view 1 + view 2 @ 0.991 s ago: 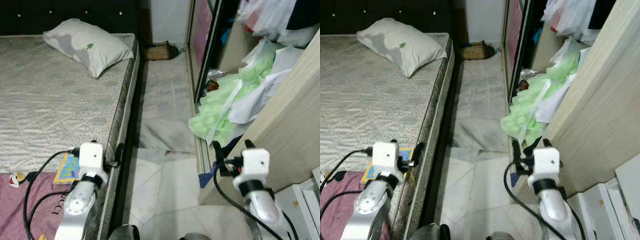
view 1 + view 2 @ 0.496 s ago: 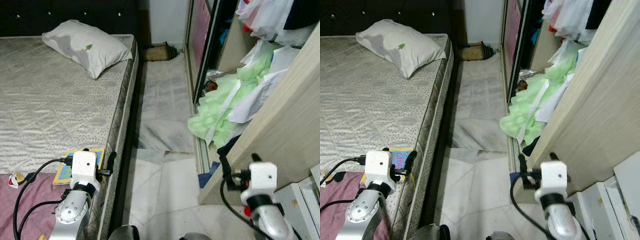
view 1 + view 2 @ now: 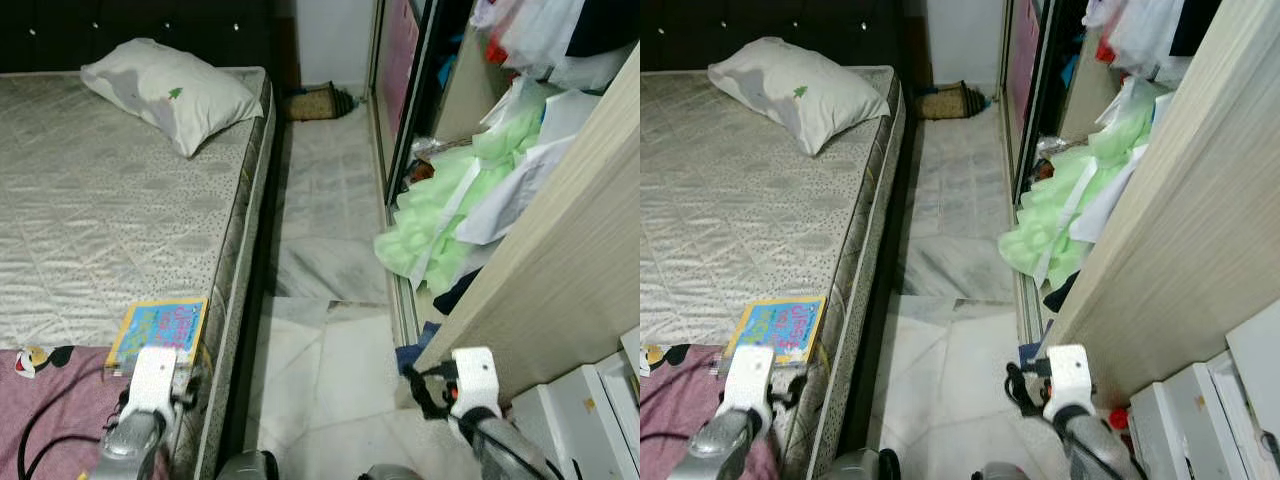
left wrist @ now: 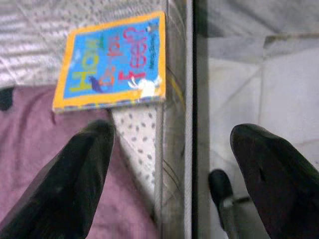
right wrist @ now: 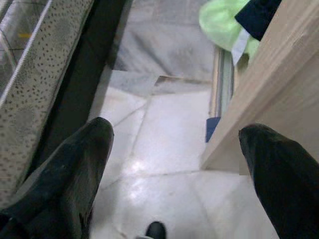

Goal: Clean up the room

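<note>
Step in hand: approach, nothing grasped yet. Left gripper [image 4: 172, 172] and right gripper [image 5: 174, 174] both spread wide, empty. Book [image 3: 160, 330] on mattress [image 3: 110, 230] corner — 12 o'clock of left gripper. Green clothes [image 3: 440, 225] spill from wardrobe [image 3: 570, 260] at 1 o'clock. Next: likely reach forward, close on book.

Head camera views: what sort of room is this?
Most likely a bedroom: a bare quilted mattress with a white pillow on it, and beside it an open sliding-door wardrobe with light green clothes spilling toward the floor.
</note>
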You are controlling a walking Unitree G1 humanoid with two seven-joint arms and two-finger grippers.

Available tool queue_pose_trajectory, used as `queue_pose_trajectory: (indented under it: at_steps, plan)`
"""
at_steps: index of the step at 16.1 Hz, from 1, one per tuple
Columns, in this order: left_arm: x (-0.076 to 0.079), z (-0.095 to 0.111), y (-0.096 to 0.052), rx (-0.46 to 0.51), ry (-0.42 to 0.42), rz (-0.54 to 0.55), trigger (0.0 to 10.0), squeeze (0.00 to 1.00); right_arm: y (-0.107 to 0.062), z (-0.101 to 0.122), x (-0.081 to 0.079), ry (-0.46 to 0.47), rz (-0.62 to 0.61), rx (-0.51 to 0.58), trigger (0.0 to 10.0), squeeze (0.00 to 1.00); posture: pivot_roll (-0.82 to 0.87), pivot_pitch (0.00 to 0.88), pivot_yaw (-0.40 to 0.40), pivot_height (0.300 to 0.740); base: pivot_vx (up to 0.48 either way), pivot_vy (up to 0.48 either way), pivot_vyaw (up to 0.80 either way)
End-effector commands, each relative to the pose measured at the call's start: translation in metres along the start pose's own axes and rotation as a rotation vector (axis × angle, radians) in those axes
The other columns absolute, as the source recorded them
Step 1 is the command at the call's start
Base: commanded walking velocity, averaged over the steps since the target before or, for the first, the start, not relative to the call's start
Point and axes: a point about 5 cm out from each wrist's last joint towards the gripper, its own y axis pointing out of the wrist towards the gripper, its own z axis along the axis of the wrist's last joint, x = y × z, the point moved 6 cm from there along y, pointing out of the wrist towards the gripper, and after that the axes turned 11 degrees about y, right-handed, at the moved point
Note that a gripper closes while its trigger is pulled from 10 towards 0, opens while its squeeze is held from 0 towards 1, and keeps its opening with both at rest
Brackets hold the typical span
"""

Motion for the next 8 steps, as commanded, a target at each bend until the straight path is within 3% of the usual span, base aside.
queue_pose_trajectory:
  at_steps: [1,3,8]
  plan:
    - [-0.001,0.003,0.002,0.011,0.005,-0.009,10.0,0.0,0.002,-0.001,0.002,0.015,-0.004,-0.014,10.0,0.0,-0.06,0.068,0.033,0.74,0.0,0.0,0.0]
    - [0.009,0.001,0.009,0.0,0.063,-0.058,10.0,0.0,0.006,-0.006,0.004,0.01,-0.008,-0.047,10.0,0.0,-0.06,0.062,0.035,0.74,0.0,0.0,0.0]
    - [0.016,-0.007,0.022,0.017,-0.025,-0.106,10.0,0.0,0.013,-0.01,0.006,0.088,-0.019,-0.063,10.0,0.0,-0.07,0.051,0.04,0.74,0.0,0.0,0.0]
